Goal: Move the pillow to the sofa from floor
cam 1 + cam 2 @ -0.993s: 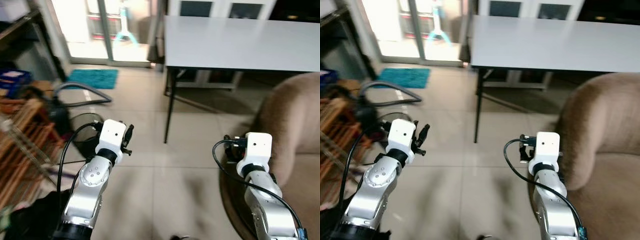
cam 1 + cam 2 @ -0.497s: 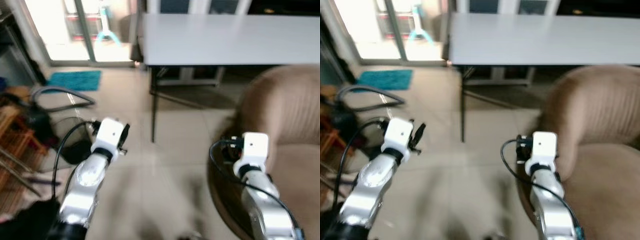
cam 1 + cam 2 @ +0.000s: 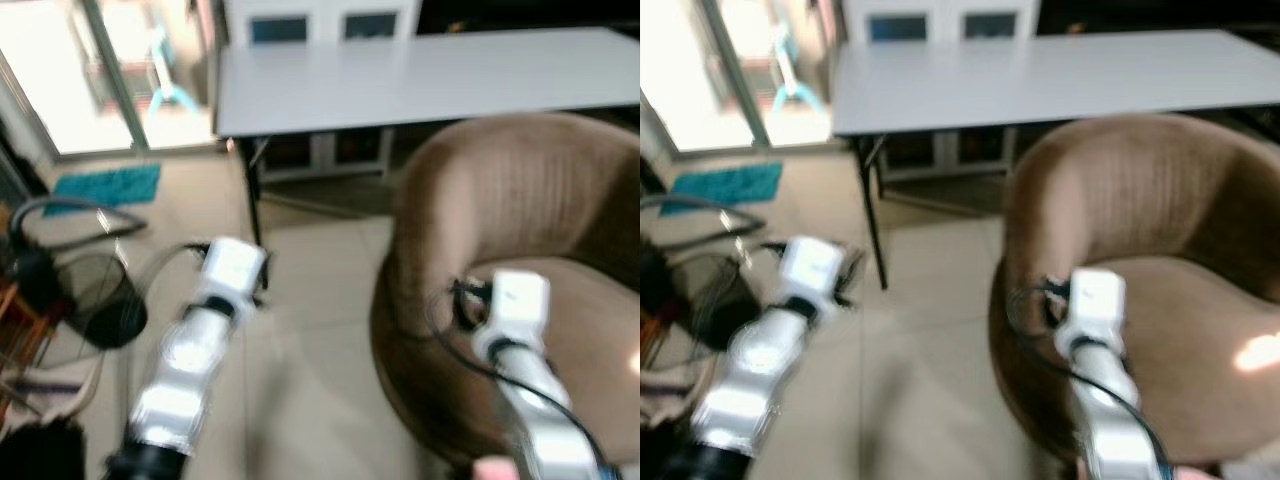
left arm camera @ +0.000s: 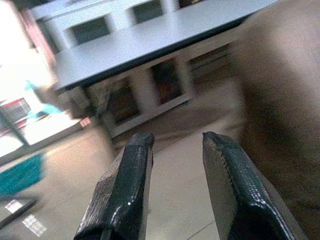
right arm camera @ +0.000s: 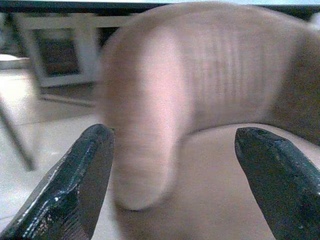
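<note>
A brown ribbed sofa (image 3: 500, 200) with a rounded arm and a low seat stands on my right, its near edge beside my right arm (image 3: 520, 330). In the right wrist view my right gripper (image 5: 175, 131) is open wide and points at the sofa (image 5: 200, 75), nothing between its fingers. My left gripper (image 4: 175, 137) is held over the tiled floor to the left of the sofa. It is open too, with an empty gap, and looks toward the table. The head views are blurred.
A long grey table (image 3: 400, 80) stands behind the sofa, its thin black leg (image 3: 255, 215) on the tiles. A black wire basket (image 3: 95, 305) and a grey hose lie at the left. A teal mat (image 3: 100, 185) lies before the bright glass door.
The whole picture has swung to the right, so the sofa has come from the right edge to the middle right. Both arms keep the same raised pose.
</note>
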Robot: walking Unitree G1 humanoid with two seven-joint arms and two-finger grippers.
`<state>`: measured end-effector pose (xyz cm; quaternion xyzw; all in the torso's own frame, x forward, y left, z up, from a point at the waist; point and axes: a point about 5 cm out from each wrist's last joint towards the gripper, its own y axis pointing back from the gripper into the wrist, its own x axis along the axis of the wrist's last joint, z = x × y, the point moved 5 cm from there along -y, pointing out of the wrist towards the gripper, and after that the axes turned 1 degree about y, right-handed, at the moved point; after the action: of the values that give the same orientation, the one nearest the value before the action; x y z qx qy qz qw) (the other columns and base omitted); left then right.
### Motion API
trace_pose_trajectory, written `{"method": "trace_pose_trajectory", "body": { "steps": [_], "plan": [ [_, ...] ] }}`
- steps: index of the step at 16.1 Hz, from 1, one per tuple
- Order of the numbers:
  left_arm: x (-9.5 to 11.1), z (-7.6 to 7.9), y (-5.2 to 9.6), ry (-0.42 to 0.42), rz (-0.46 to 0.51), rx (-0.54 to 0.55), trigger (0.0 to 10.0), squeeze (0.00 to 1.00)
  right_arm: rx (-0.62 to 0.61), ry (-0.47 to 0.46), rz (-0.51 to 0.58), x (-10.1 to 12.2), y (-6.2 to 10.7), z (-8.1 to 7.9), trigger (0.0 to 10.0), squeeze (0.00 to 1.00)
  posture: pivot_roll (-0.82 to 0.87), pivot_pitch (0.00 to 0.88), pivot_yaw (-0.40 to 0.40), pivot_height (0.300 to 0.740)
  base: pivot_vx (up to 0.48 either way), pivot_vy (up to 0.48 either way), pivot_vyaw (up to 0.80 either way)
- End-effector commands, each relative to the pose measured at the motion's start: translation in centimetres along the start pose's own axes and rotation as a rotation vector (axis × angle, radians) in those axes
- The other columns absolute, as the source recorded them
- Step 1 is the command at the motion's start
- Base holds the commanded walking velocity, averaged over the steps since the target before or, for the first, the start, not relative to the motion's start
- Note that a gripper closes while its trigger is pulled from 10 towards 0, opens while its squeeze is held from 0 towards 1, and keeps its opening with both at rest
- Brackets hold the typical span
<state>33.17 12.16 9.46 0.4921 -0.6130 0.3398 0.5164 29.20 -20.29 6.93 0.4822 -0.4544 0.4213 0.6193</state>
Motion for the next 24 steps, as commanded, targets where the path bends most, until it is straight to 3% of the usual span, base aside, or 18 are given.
{"method": "trace_pose_trajectory", "body": {
  "steps": [1, 6, 12, 17, 19, 24],
  "plan": [
    [0.08, -1.2, 0.11, -0.019, 0.002, 0.025, 10.0, 0.0, 0.015, -0.006, 0.019, 0.63, -0.08, -0.77, 10.0, 0.0, -0.07, 0.0, 0.021, 0.74, 0.0, 0.0, 0.0],
    [0.2, -1.45, 0.04, 0.014, 0.013, 0.038, 10.0, 0.0, 0.016, -0.005, 0.016, 0.63, -0.05, -0.86, 10.0, 0.0, -0.07, 0.0, 0.023, 0.74, 0.0, 0.0, -0.32],
    [0.08, -1.47, 0.01, 0.018, 0.009, 0.037, 10.0, 0.0, 0.016, -0.003, 0.015, 0.67, -0.11, -0.82, 10.0, 0.0, -0.07, 0.0, 0.019, 0.74, 0.0, 0.472, -0.53],
    [0.1, -1.38, -0.11, 0.015, 0.009, 0.03, 10.0, 0.0, 0.011, -0.005, 0.014, 0.68, -0.09, -0.75, 10.0, 0.0, -0.07, 0.0, 0.021, 0.74, 0.0, 0.48, 0.0],
    [0.31, -1.2, -0.27, -0.038, 0.017, 0.018, 10.0, 0.0, 0.01, -0.006, 0.014, 0.72, -0.09, -0.77, 10.0, 0.0, -0.07, 0.0, 0.022, 0.74, 0.0, 0.0, 0.0],
    [0.44, -1.05, -0.49, -0.031, 0.017, 0.018, 10.0, 0.0, 0.007, -0.01, 0.014, 0.71, -0.07, -0.78, 10.0, 0.0, -0.08, 0.0, 0.026, 0.74, 0.0, -0.384, -0.64]
  ]
}}
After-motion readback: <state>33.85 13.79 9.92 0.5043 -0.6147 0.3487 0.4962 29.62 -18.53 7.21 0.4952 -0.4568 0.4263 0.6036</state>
